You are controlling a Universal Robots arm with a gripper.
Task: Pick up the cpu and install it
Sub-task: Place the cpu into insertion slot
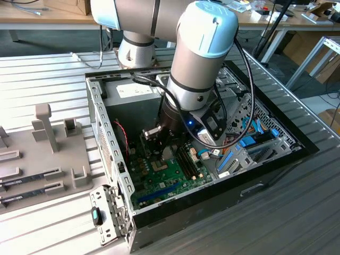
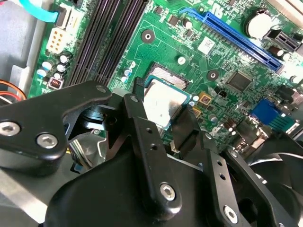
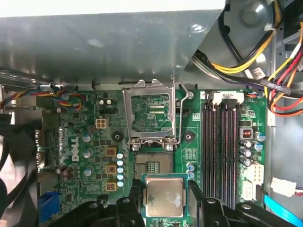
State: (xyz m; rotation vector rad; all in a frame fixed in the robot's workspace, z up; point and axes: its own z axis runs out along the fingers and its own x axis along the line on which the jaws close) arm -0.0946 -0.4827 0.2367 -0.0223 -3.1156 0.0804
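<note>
The cpu (image 3: 164, 197), a small square chip with a silver top and green rim, sits between the two black fingers (image 3: 134, 201) of my gripper (image 3: 164, 189), which is shut on it. It hangs low over the green motherboard (image 3: 85, 142), partly covering the near edge of the open socket (image 3: 152, 164). The socket's metal load plate (image 3: 151, 113) stands flipped up behind it. In the second wrist view the cpu (image 2: 161, 99) shows in the gripper (image 2: 163, 108) above the socket frame. In the exterior view the gripper (image 1: 154, 139) reaches down into the computer case (image 1: 106, 133).
Black memory slots (image 3: 222, 146) run beside the socket, and a blue expansion slot (image 2: 232, 35) lies further along the board. Bundled cables (image 3: 255, 61) and the case's metal wall (image 3: 104, 42) stand close behind. A grey fixture (image 1: 48, 154) sits at the exterior view's left.
</note>
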